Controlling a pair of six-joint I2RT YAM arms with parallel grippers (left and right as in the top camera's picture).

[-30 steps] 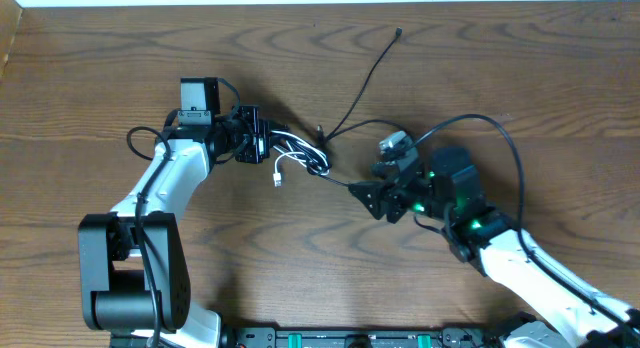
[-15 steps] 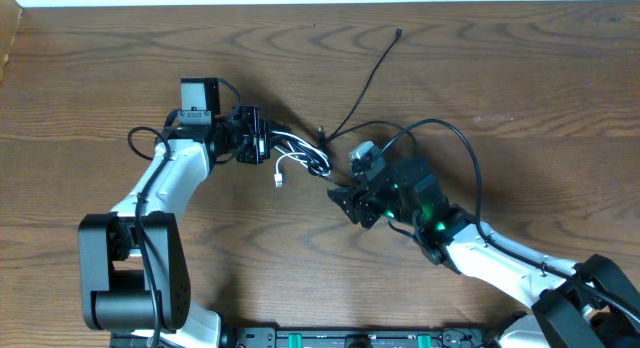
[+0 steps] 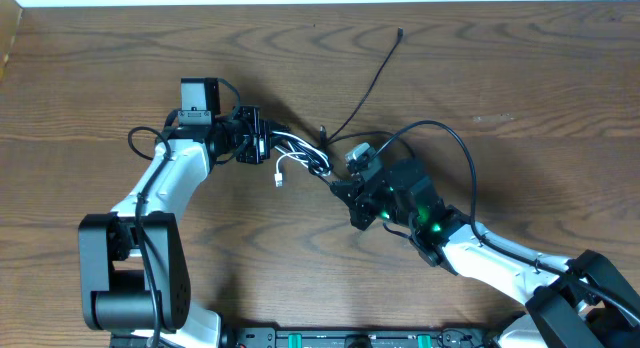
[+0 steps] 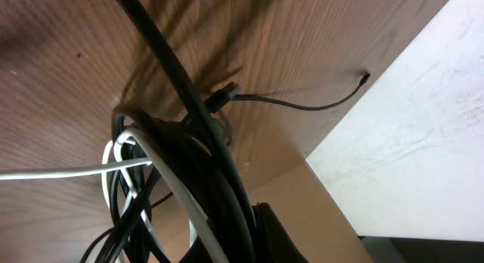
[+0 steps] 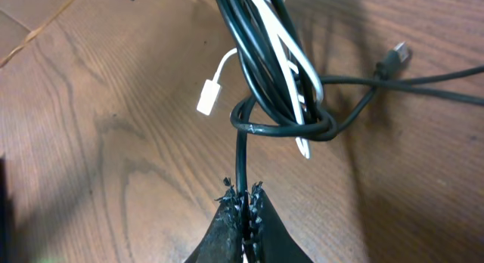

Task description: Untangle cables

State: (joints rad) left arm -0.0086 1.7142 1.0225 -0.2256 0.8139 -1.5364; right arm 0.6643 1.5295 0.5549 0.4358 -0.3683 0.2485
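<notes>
Cables [image 3: 300, 153] tangled between both grippers, bare wood-grain table [image 3: 100, 68] open all round.
Overhead: left gripper [image 3: 262, 146] clamps the bundle's end, right gripper [image 3: 340, 186] at the other. Left wrist: glossy cords loop over the middle of the table. Right wrist: jaws pinch the black cable [image 5: 242, 153] below its knot, white plug [image 5: 206, 97] beside.

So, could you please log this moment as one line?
left jaws: shut on cable bundle | right jaws: shut on black cable | loop wraps bundle
</notes>
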